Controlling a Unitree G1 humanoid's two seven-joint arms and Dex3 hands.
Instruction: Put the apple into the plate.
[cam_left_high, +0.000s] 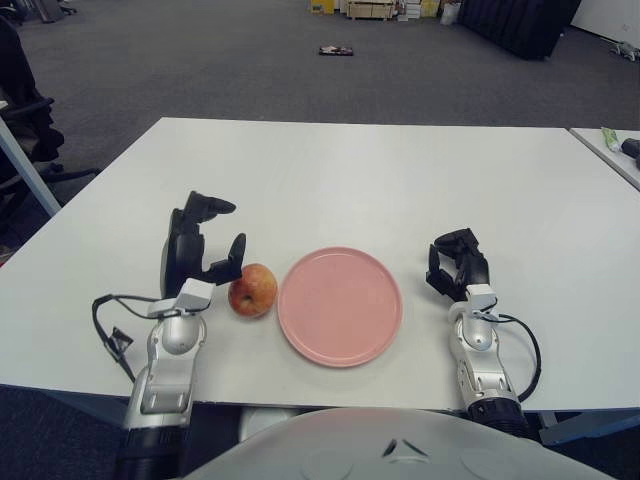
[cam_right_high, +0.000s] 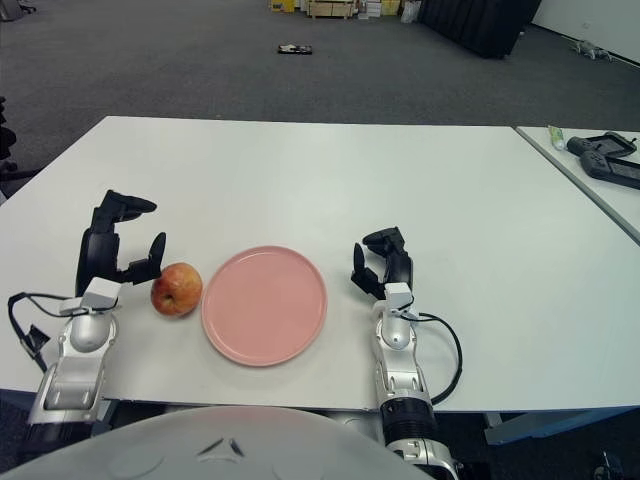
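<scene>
A red and yellow apple (cam_left_high: 253, 290) sits on the white table (cam_left_high: 340, 170), just left of a pink plate (cam_left_high: 340, 305) and apart from it. My left hand (cam_left_high: 205, 245) is just left of the apple, fingers spread open and empty, with one finger close to the apple's upper left side. My right hand (cam_left_high: 457, 262) shows to the right of the plate, fingers curled and holding nothing.
A second table's edge (cam_right_high: 590, 160) at the right carries a dark controller (cam_right_high: 605, 155). A chair (cam_left_high: 20, 110) stands off the table's left side. A small dark object (cam_left_high: 335, 50) lies on the grey floor beyond the table.
</scene>
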